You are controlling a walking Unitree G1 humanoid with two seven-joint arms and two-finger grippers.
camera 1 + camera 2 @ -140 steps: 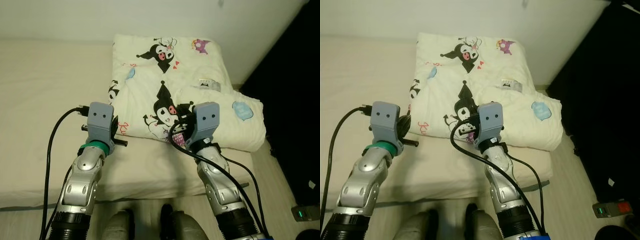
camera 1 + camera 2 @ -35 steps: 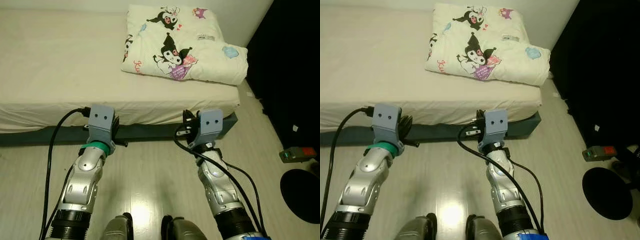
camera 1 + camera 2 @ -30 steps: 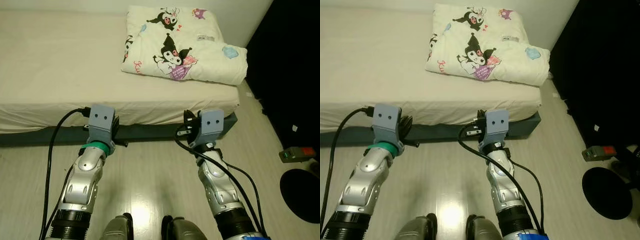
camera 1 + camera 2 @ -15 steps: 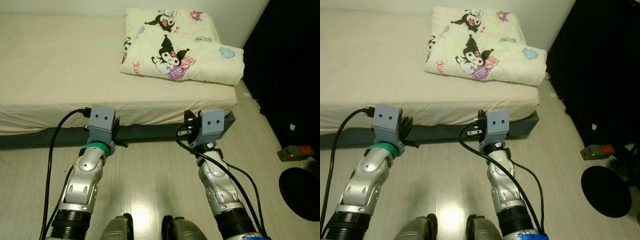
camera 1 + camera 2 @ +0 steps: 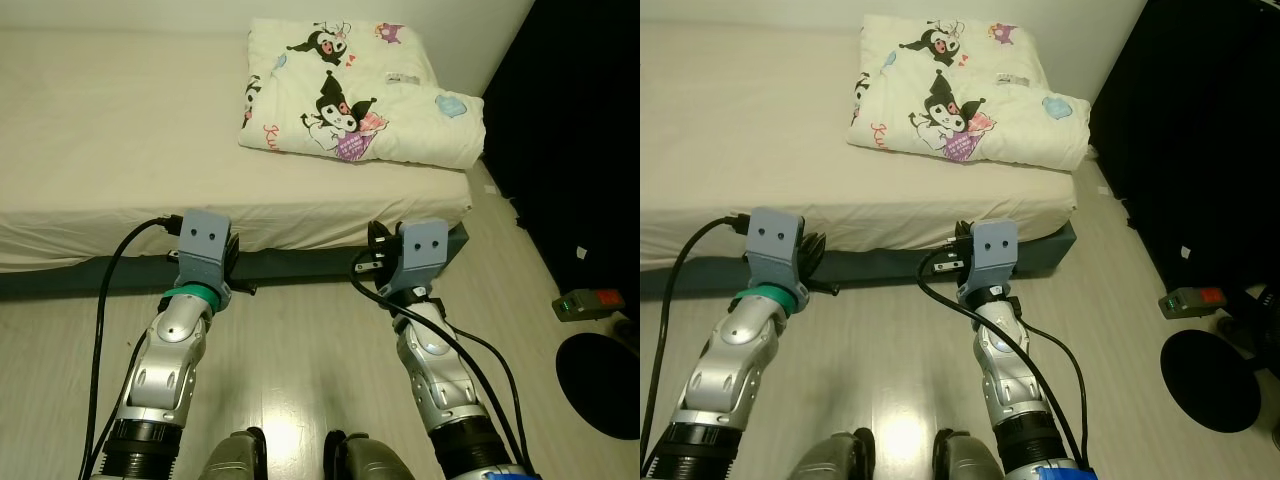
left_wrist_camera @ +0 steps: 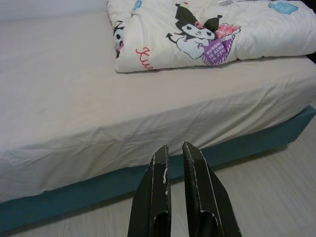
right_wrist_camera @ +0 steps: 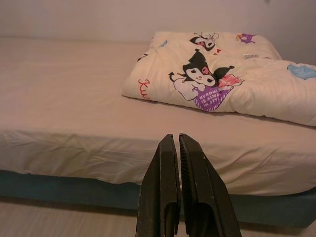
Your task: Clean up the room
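A folded cream quilt (image 5: 355,95) printed with black cartoon figures lies at the right end of a low bed (image 5: 110,130) with a cream sheet and a teal base (image 5: 300,262). Both arms are held out over the wooden floor in front of the bed, short of its edge. In its wrist view my left gripper (image 6: 174,146) is shut with nothing in it and points at the mattress side. My right gripper (image 7: 176,136) is also shut on nothing, pointing at the bed below the quilt (image 7: 222,81).
A dark area runs along the right side. On the floor there lie a grey power strip with a red switch (image 5: 595,300) and a black round base (image 5: 603,385). Light wood floor (image 5: 300,340) stretches between me and the bed.
The camera has backed away from the bed, which now sits further off with floor in front. Over the last second the view drifts slightly. Both grippers keep their pose.
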